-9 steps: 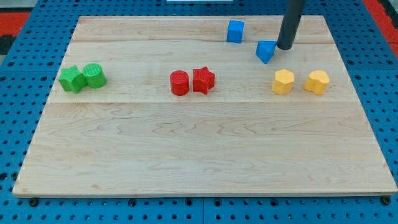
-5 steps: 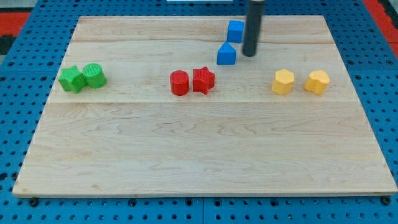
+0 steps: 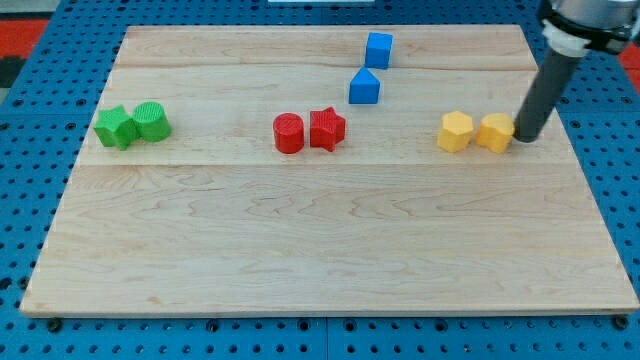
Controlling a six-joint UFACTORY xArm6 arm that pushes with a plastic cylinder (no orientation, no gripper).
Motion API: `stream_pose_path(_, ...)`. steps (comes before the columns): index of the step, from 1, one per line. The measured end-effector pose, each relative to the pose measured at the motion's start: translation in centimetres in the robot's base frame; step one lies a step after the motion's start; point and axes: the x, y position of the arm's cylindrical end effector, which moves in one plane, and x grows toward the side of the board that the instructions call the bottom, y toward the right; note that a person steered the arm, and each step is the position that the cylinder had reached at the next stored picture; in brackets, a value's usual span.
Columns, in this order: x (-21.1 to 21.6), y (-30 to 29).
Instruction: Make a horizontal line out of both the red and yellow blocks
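A red cylinder [image 3: 288, 133] and a red star [image 3: 327, 129] sit side by side, touching, near the board's middle. A yellow hexagon block [image 3: 455, 131] and a second yellow block [image 3: 494, 132] sit side by side to the view's right, at about the same height as the red ones. My tip [image 3: 524, 138] stands right against the right side of the second yellow block.
A blue cube [image 3: 378, 49] and a blue block [image 3: 364, 87] stand near the view's top. A green star [image 3: 116, 127] and a green cylinder [image 3: 152, 121] sit together at the view's left. The wooden board [image 3: 320, 250] lies on a blue pegboard.
My tip pushed a blue block leftward, then moved to the right side of the right yellow block, which has shifted left against the yellow hexagon.
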Motion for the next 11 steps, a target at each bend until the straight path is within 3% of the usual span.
stream_pose_path(3,0.0,-11.2)
stream_pose_path(5,0.1,-15.0)
stream_pose_path(7,0.1,-24.1)
stream_pose_path(11,-0.1,-25.9)
